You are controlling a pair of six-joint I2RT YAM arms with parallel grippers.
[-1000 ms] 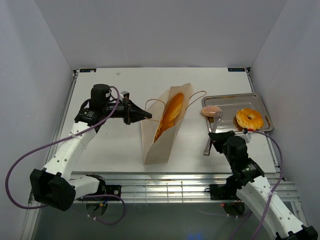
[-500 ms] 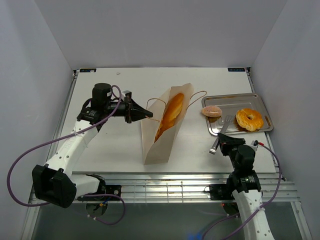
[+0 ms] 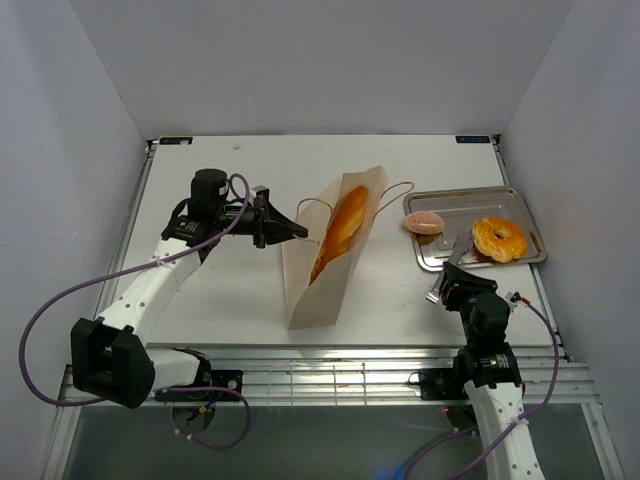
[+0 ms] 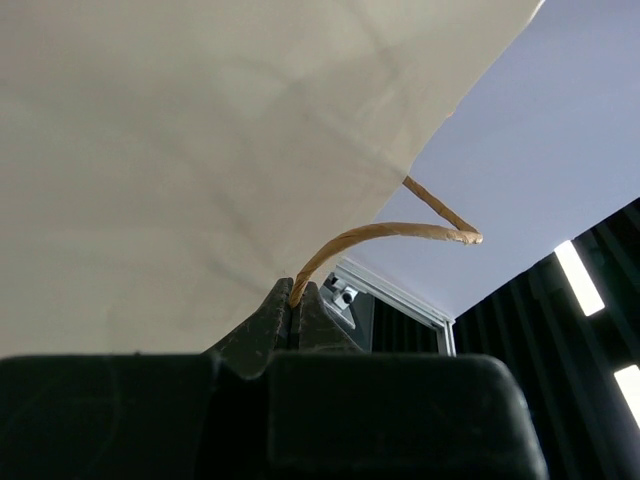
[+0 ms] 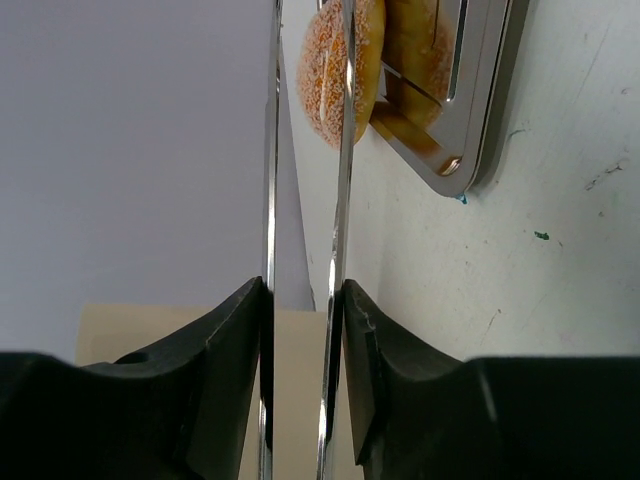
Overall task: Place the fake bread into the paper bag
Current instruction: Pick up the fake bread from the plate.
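The tan paper bag [image 3: 325, 265] stands mid-table, leaning, with a long golden baguette [image 3: 340, 228] inside its open mouth. My left gripper [image 3: 300, 232] is shut on the bag's brown cord handle [image 4: 375, 236], beside the bag's left wall [image 4: 200, 150]. A ring-shaped bun [image 3: 498, 238] lies on the silver tray [image 3: 520, 197]; a pinkish round bun [image 3: 423, 222] sits at the tray's left edge. My right gripper [image 3: 450, 285] holds the metal tongs [image 5: 305, 150], whose tips reach toward the ring bun [image 5: 345, 60].
The tray [image 5: 480, 90] lies at the right, near the table's right edge. White walls enclose the table on three sides. The metal frame rail runs along the near edge.
My right arm shifted right and turned, swinging the tongs from the table left of the tray up toward the ring bun. My left gripper shifted slightly right with the handle.
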